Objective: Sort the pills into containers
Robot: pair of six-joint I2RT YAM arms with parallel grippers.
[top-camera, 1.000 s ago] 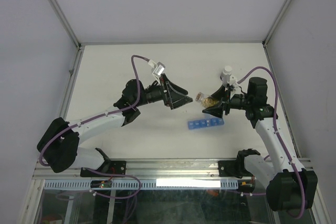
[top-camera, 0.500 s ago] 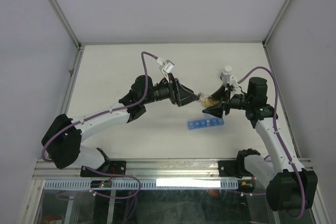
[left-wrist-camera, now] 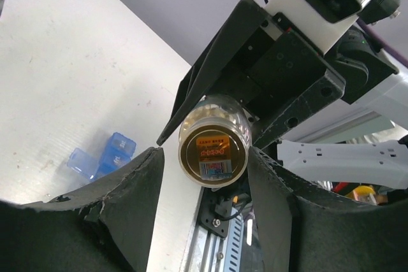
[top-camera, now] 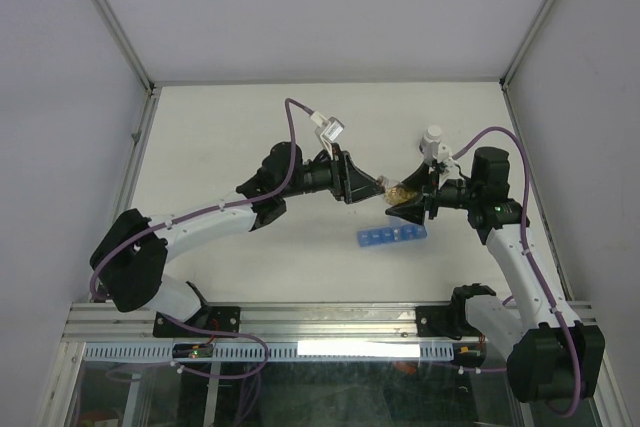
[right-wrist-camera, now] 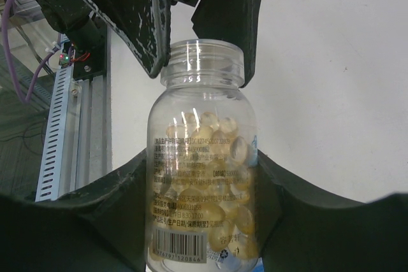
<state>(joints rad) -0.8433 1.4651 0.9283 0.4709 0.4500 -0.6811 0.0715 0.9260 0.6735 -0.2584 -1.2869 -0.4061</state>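
My right gripper (right-wrist-camera: 203,164) is shut on a clear pill bottle (right-wrist-camera: 204,125) full of amber pills (right-wrist-camera: 213,214), held tilted above the table. My left gripper (left-wrist-camera: 203,154) is open and straddles the bottle's far end. Its right finger is against the glass and a narrow gap shows at its left finger (left-wrist-camera: 137,183). In the left wrist view the bottle's gold round end face (left-wrist-camera: 213,148) points at the camera. In the top view both grippers (top-camera: 378,185) (top-camera: 405,199) meet at the bottle (top-camera: 393,190). The blue containers (top-camera: 390,237) lie on the table just below them.
A small white-capped bottle (top-camera: 432,137) stands behind the right gripper. Part of the blue organizer (left-wrist-camera: 105,157) shows at the left of the left wrist view. The table's metal front rail (top-camera: 320,317) runs along the near edge.
The left arm has swung right from mid-table to the bottle, and its jaws have narrowed around the bottle's end. The right arm and bottle have stayed put.
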